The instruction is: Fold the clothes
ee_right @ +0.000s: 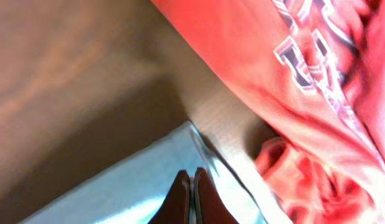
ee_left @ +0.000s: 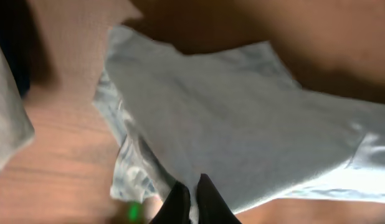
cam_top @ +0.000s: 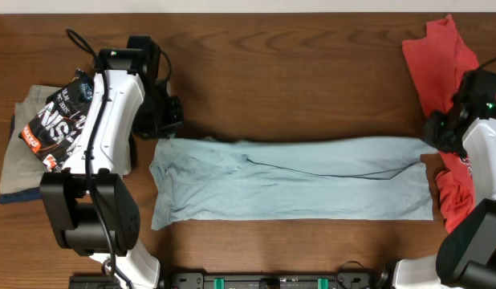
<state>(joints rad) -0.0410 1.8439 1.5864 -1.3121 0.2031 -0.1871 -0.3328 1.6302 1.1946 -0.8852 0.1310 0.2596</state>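
The pale blue-grey T-shirt (cam_top: 296, 181) lies as a long strip across the middle of the table, folded lengthwise. My left gripper (cam_top: 169, 120) is at its far left corner. In the left wrist view its fingers (ee_left: 192, 186) are closed on a pinch of the shirt (ee_left: 242, 124). My right gripper (cam_top: 434, 135) is at the far right corner. In the right wrist view its fingers (ee_right: 192, 180) are pressed together on the edge of the shirt (ee_right: 118, 193).
A red T-shirt with white lettering (cam_top: 441, 56) lies crumpled at the right edge, and it also shows in the right wrist view (ee_right: 304, 74). A black printed shirt (cam_top: 59, 120) lies on a stack of folded grey clothes (cam_top: 19, 168) at the left.
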